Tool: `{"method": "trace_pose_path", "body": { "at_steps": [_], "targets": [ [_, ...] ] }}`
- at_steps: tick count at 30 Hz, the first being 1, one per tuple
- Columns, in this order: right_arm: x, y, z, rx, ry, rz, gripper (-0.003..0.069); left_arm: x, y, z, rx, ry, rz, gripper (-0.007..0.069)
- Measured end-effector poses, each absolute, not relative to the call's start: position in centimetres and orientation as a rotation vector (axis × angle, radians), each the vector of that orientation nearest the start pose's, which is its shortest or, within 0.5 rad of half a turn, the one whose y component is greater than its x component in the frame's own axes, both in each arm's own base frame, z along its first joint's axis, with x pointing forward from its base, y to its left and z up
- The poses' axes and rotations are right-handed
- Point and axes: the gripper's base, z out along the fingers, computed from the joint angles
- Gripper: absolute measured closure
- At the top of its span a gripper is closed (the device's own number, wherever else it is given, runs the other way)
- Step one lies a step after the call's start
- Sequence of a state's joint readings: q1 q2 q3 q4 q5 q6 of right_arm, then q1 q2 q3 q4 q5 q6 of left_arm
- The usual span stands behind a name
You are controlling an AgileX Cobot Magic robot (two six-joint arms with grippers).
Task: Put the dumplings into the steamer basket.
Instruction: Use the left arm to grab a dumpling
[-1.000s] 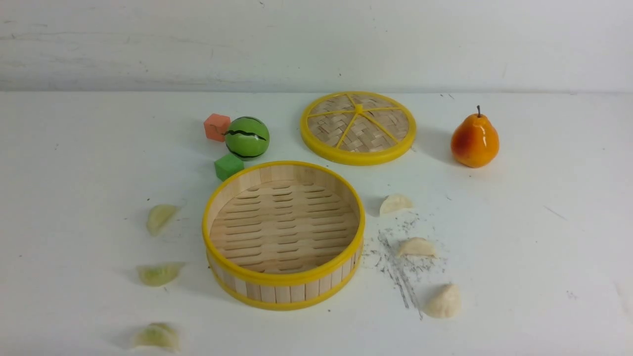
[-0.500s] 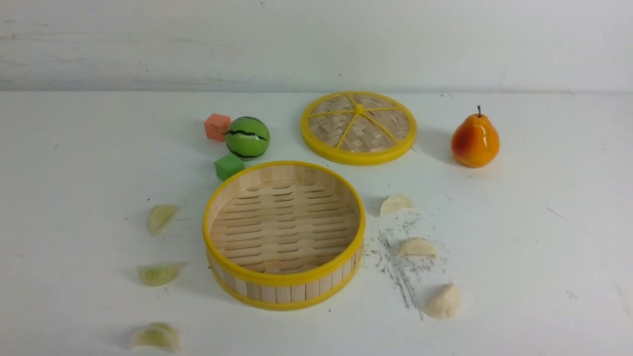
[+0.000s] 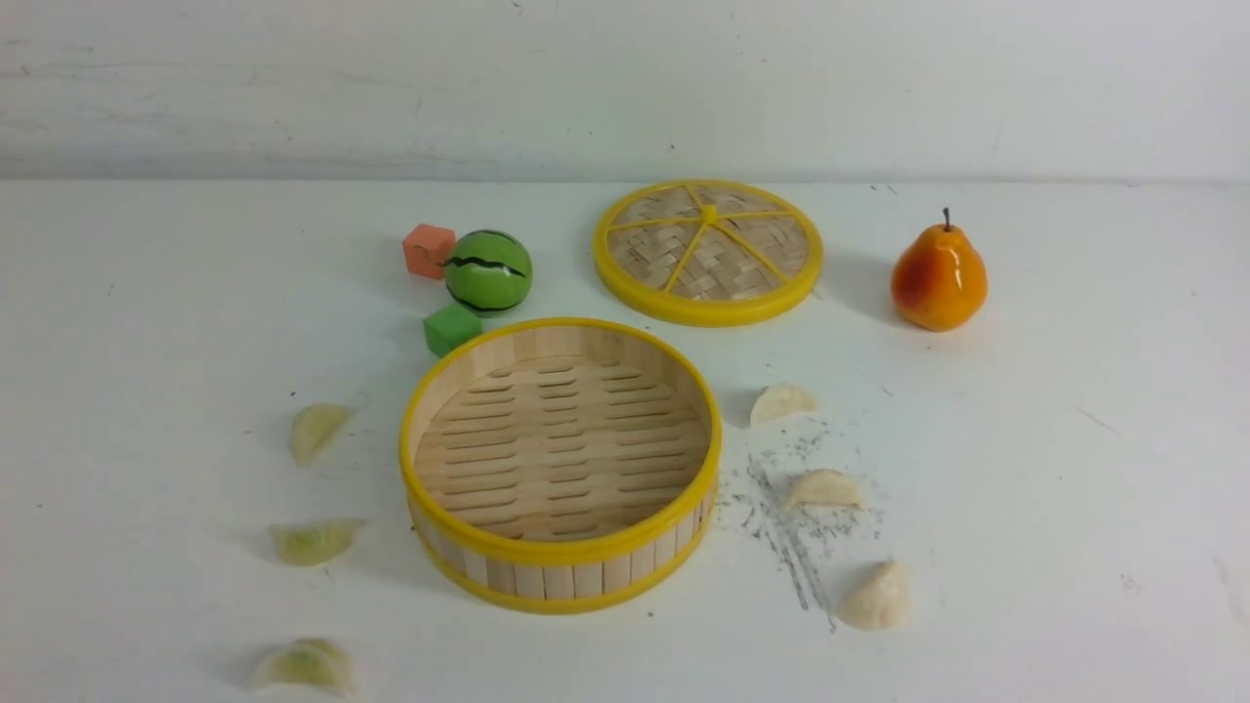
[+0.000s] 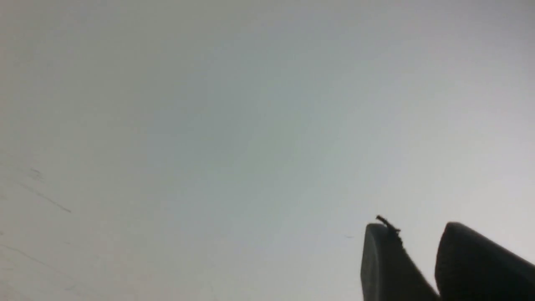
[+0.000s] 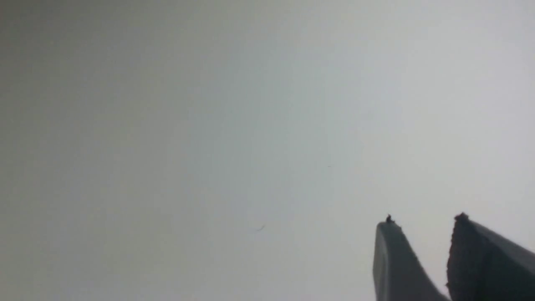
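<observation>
Jaws first: left gripper has its two dark fingers a little apart, gripping nothing. Right gripper looks the same, a narrow gap and no grip on anything. Both wrist views otherwise show just a blank white background.

Front view, bottom up: nearest green dumpling sits at lower left. Nearest white dumpling is at lower right, next to some grey scuff marks. Steamer basket is centre frame, and all six dumplings lie outside it on the table. Middle green dumpling and far green dumpling run up its left side. Middle white dumpling and far white dumpling run up its right, none touching it.

Behind the basket, green cube sits just off the back rim, then watermelon ball and orange cube. Woven lid is at upper centre, pear at upper right.

Compared with a second ago, nothing on the table has moved.
</observation>
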State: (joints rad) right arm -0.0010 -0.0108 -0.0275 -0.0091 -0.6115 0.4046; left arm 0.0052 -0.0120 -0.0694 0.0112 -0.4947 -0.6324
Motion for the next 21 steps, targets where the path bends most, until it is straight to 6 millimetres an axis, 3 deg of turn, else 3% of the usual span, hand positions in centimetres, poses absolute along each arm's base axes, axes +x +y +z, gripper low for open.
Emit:
{"method": "trace_pose_path", "body": {
  "at_steps": [3, 4, 5, 7, 9, 11, 15, 18, 21],
  "targets": [
    [2.3, 0.2, 30.2, 0.138, 0.853, 0.361, 0.0593, 2.0, -0.2, 32.1, -0.25, 0.895, -0.544, 0.0607],
    [2.1, 0.2, 30.7, 0.135, 0.847, 0.359, 0.0602, 2.0, -0.2, 32.4, -0.245, 0.903, -0.535, 0.0615],
    [1.9, 0.3, 32.1, 0.128, 0.9, 0.332, 0.0658, 1.8, -0.2, 34.4, -0.236, 0.949, -0.495, 0.0638],
    [2.2, 0.3, 33.6, 0.115, 0.988, 0.277, 0.0674, 2.1, -0.2, 36.8, -0.227, 1.007, -0.438, 0.0638],
    [3.4, 0.1, 34.6, 0.117, 1.146, 0.199, 0.0674, 3.9, 0.0, 37.9, -0.244, 1.132, -0.377, 0.0638],
    [4.5, -0.1, 34.7, 0.129, 1.275, 0.145, 0.0673, 6.0, 0.1, 37.9, -0.28, 1.25, -0.352, 0.0638],
    [7.3, -0.8, 33.6, 0.203, 1.599, 0.064, 0.0671, 10.3, 0.5, 35.3, -0.44, 1.585, -0.338, 0.0638],
    [8.7, -1.0, 32.8, 0.254, 1.799, 0.04, 0.0671, 12.1, 0.3, 33.5, -0.513, 1.82, -0.329, 0.0638],
    [9.6, -0.8, 32.2, 0.229, 1.946, 0.025, 0.0671, 13.2, -0.2, 32.6, -0.467, 2.0, -0.314, 0.0638]
  ]
}}
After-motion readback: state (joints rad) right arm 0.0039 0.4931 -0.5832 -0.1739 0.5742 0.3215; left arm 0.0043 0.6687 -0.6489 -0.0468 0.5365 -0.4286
